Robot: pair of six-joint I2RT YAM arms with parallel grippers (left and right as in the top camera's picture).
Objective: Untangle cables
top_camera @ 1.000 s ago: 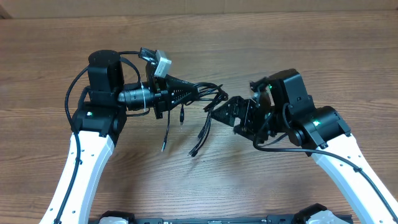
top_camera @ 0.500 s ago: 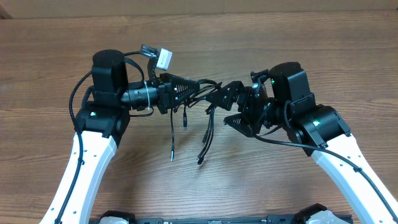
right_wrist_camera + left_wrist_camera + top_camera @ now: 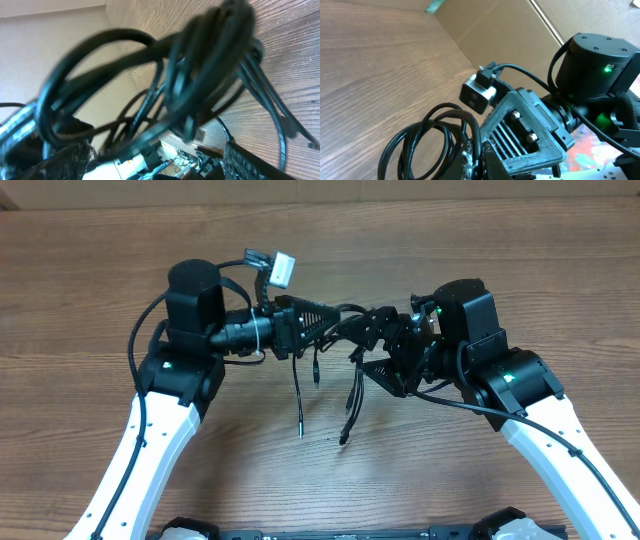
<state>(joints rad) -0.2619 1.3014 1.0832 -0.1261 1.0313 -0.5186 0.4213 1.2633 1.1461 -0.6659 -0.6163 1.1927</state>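
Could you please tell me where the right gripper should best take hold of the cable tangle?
Probably the bunched loops jutting sideways past the shut left gripper, approached level from the side of the right gripper, whose open jaws straddle them; the plug ends dangle loose below.

Overhead view is evenly, brightly lit and sharp, with only faint soft shadows seen on the table (image 3: 90,280). In the right wrist view the cables (image 3: 200,60) are rendered heavily blurred, too close for focus. Left wrist view is kept mostly sharp.

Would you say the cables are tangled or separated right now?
Tangled: the cables form one bunch of overlapping loops, with loose ends trailing down.
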